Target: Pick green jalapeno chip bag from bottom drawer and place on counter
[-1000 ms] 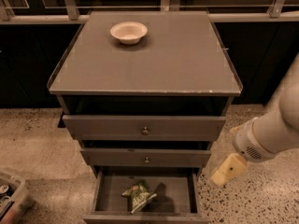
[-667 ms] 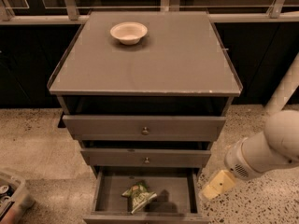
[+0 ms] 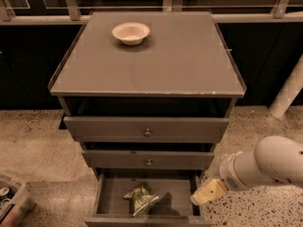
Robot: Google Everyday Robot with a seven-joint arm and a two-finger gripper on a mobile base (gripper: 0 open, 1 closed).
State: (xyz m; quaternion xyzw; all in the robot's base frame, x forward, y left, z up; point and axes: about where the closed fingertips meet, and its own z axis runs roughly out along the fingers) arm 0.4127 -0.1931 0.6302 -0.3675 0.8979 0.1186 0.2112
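Observation:
The green jalapeno chip bag [image 3: 141, 196] lies crumpled on the floor of the open bottom drawer [image 3: 113, 193], a little left of its middle. My gripper [image 3: 207, 193] hangs at the drawer's right edge, to the right of the bag and apart from it, on the white arm coming in from the right. The counter [image 3: 175, 60] is the grey top of the cabinet, above the two knobbed drawers.
A white bowl [image 3: 130, 32] stands on the counter near its back left. A bin with cans [image 3: 9, 200] sits on the speckled floor at the lower left. A white post [image 3: 288, 91] leans at the right. Dark cabinets and rails run behind.
My arm and gripper have moved down and to the left, from beside the middle drawer to the right edge of the open bottom drawer. The bag has not moved.

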